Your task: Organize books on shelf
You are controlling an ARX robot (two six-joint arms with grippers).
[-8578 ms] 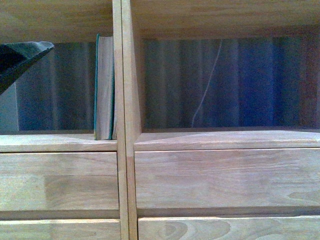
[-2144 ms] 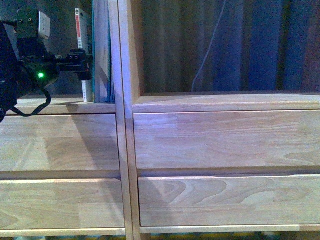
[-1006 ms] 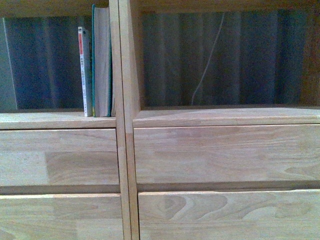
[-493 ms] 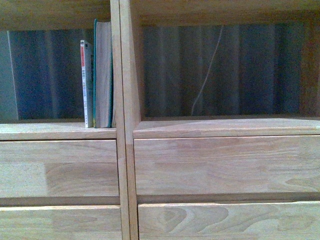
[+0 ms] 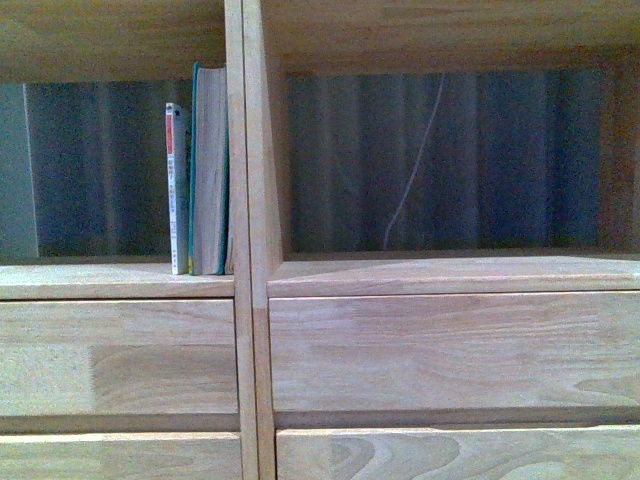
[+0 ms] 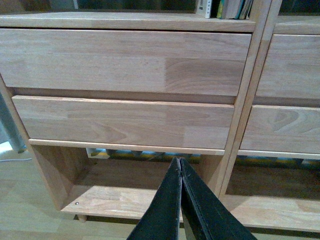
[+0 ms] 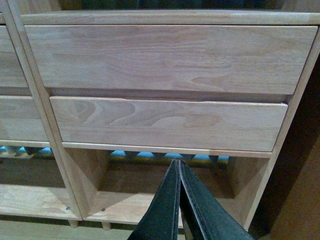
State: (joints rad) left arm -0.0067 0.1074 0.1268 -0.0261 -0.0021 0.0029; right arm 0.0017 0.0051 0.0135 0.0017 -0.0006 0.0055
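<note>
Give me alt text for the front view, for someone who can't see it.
Two books stand upright, side by side, in the left compartment of a light-wood shelf: a thin white-spined paperback beside a thicker teal book that stands against the central divider. The right compartment holds no books; drawer fronts run below.

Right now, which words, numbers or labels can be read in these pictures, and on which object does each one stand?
Thin white-spined book: a red mark and dark lettering, too small and blurred to read.
Teal book: no text visible.
Shelf: no labels on the drawer fronts.
</note>
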